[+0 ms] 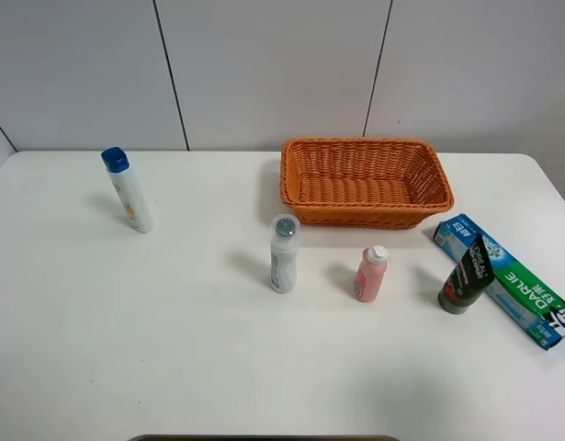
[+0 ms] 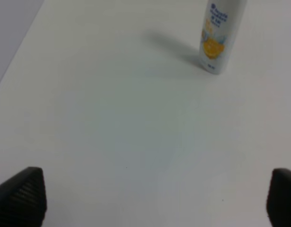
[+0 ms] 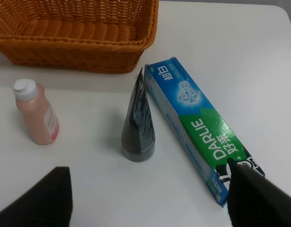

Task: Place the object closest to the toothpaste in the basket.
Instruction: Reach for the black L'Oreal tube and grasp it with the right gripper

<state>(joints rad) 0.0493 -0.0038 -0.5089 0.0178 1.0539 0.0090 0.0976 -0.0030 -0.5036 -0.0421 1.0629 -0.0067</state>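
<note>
task status: not begun, as i judge it. basket (image 1: 355,211) holds nothing; nothing is lifted.

- toothpaste box (image 3: 202,132): green and blue, lying flat at the right of the worktop (image 1: 172,340), just in front of the basket's right corner.
- dark tube (image 3: 138,127): stands on its cap just beside the box; contact cannot be told. nearest to the toothpaste, so it is the piece to move.
- pink bottle (image 1: 370,274): upright, near the tube on its far side from the box.
- grey-capped bottle (image 1: 283,254): upright, mid-worktop.
- blue-capped bottle (image 1: 129,190): far left, well apart.
- right claw (image 3: 147,201): tips wide apart, empty, short of tube and box.
- left claw (image 2: 150,198): tips wide apart, empty, well short of the blue-capped bottle.

remaining: grasp, lift, carry, release into basket.

surface: plain white, matt. room: pale wall panels (image 1: 264,64) with dark seams.
</note>
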